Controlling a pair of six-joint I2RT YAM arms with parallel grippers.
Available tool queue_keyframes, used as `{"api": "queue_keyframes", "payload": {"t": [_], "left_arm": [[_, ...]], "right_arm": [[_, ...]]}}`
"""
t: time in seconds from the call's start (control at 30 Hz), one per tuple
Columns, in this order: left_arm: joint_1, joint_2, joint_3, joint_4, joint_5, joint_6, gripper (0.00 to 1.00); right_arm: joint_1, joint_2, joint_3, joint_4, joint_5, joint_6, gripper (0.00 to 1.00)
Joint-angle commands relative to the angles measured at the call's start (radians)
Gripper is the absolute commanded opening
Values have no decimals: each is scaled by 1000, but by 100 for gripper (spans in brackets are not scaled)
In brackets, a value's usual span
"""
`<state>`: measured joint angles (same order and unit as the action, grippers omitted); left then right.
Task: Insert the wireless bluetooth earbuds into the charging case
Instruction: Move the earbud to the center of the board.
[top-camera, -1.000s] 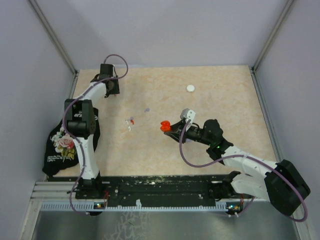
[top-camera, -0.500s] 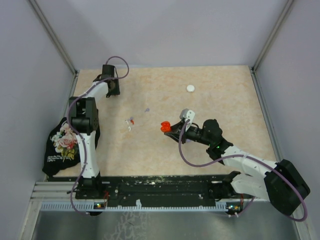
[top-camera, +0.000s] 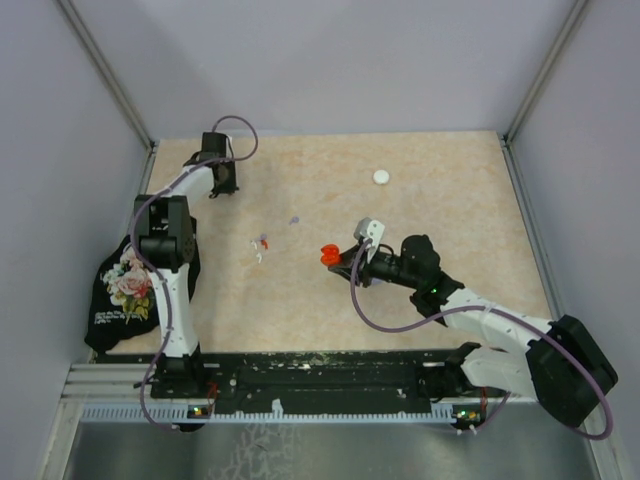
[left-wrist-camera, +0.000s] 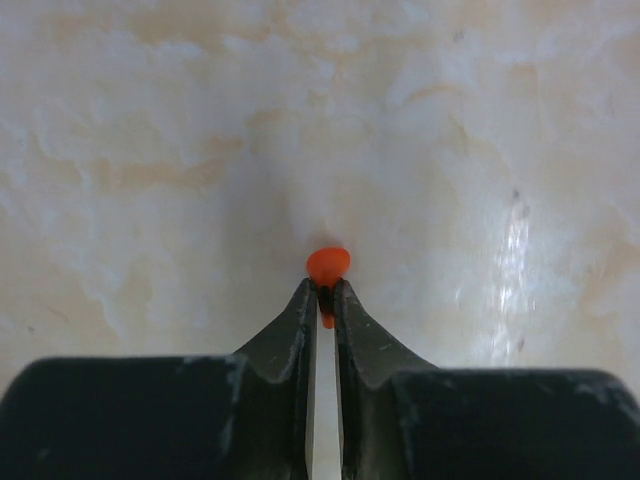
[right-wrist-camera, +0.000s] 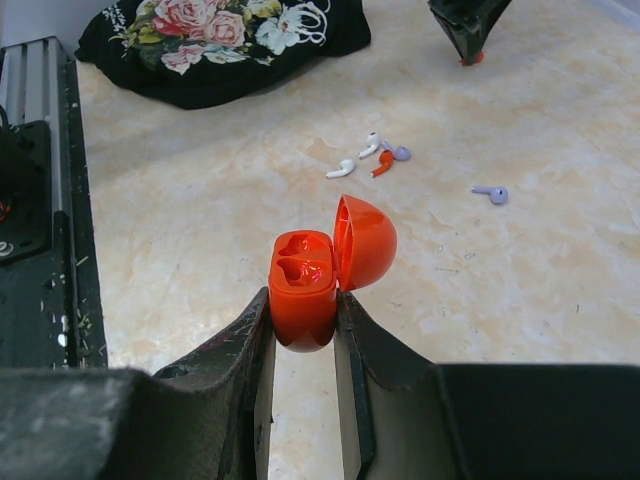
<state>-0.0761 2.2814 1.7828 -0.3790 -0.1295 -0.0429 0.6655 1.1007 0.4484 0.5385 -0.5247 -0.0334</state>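
Note:
My left gripper (left-wrist-camera: 325, 292) is shut on a tiny red earbud (left-wrist-camera: 328, 265), held by its stem just over the table at the far left (top-camera: 222, 186). It also shows at the top of the right wrist view (right-wrist-camera: 468, 35). My right gripper (right-wrist-camera: 305, 312) is shut on the red charging case (right-wrist-camera: 305, 290), lid open and both sockets empty, near the table's middle (top-camera: 328, 254). On the table lie two white earbuds (right-wrist-camera: 341, 168), a red one (right-wrist-camera: 383, 162), a lilac one (right-wrist-camera: 399, 153), and a lone lilac one (right-wrist-camera: 493, 193).
A white disc-shaped case (top-camera: 381, 177) lies toward the far side, just right of the middle. A black floral cloth (top-camera: 125, 285) hangs over the table's left edge beside the left arm, and it also shows in the right wrist view (right-wrist-camera: 220, 40). A black rail (top-camera: 320, 370) runs along the near edge.
The left wrist has come down slightly at the far left corner and closed on the red earbud. The right arm has edged slightly down with the open case still held.

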Motion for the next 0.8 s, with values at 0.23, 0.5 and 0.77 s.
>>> {"api": "queue_keyframes", "payload": {"t": [0.23,0.5,0.77], "left_arm": [[-26,-249,-394,-88,173,59,9],[-70,-360,-524,-127,137,74,9],[-80,-389,-505,-147,112,36,24]], "right_arm": [[5,-20,26,24,-47,-3,0],[6,-34,21,23,-45,-19,0],[5,-24,27,34,-43,-23,0]]}}
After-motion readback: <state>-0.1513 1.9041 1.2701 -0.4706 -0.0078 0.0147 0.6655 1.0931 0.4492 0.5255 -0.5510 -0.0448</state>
